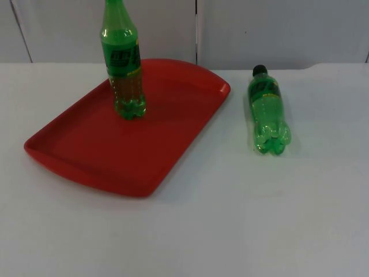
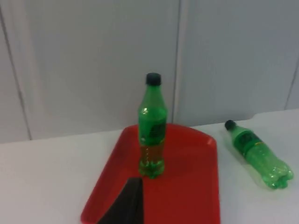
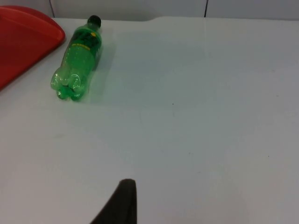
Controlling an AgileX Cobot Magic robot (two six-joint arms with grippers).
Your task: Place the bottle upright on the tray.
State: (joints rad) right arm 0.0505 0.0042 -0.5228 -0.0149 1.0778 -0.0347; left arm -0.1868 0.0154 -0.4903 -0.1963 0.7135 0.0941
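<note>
Upright, one bottle (image 1: 123, 63) on red tray (image 1: 86, 156), second bottle (image 1: 267, 112) lying beside, jaws' state unclear.

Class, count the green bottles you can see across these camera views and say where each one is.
2. One green bottle stands upright on the red tray. The second bottle lies on its side on the white table, beside the tray and apart from it.

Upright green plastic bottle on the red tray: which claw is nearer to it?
Left. The left claw hangs back from the red tray, facing the upright green plastic bottle; the right claw sits off the tray, well back from the lying green bottle.
</note>
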